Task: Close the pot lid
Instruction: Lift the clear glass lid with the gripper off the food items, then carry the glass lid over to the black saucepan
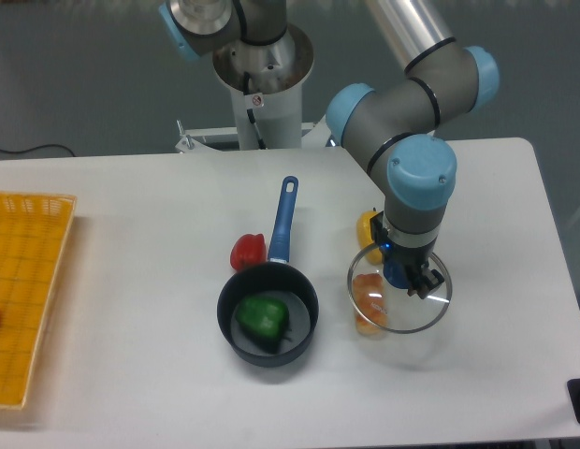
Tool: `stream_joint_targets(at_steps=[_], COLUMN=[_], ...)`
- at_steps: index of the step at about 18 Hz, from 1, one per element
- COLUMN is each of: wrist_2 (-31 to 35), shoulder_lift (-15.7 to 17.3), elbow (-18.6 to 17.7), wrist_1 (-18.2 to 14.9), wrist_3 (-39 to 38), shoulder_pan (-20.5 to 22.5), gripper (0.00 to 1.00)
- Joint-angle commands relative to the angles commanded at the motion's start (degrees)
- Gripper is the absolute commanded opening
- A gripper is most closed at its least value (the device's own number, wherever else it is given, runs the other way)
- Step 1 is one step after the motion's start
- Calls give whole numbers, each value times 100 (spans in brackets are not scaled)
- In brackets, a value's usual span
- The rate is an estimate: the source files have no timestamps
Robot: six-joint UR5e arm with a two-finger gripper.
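Where grey wall backs it, white table (131, 196), yellow tray (28, 281)

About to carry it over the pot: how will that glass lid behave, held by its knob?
The pot lid looks like rigid glass with a metal rim, so likely stiff, fragile if dropped. The pincer grips only at its centre, so it may tilt or swing. Its round rim could roll if it lands on edge near the pot.

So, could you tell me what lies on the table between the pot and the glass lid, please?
Nothing: the fixed camera shows bare white table between the pot and the pot lid. The orange item sits under the lid.
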Motion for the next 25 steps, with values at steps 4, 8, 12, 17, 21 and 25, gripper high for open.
stream_joint_targets(at_steps=[4, 8, 12, 17, 21, 25], wrist_2=[-44, -53, -61, -246, -465, -624], shoulder_lift=[0, 26, 96, 167, 193, 185], elbow=[-18, -27, -27, -9, 8, 87], wrist_1=[9, -35, -210, -351, -351, -325], wrist_3=[-184, -220, -220, -474, -606, -668], shoulder_pan=[-27, -27, -105, -281, -448, -633], gripper=[61, 61, 61, 61, 61, 61])
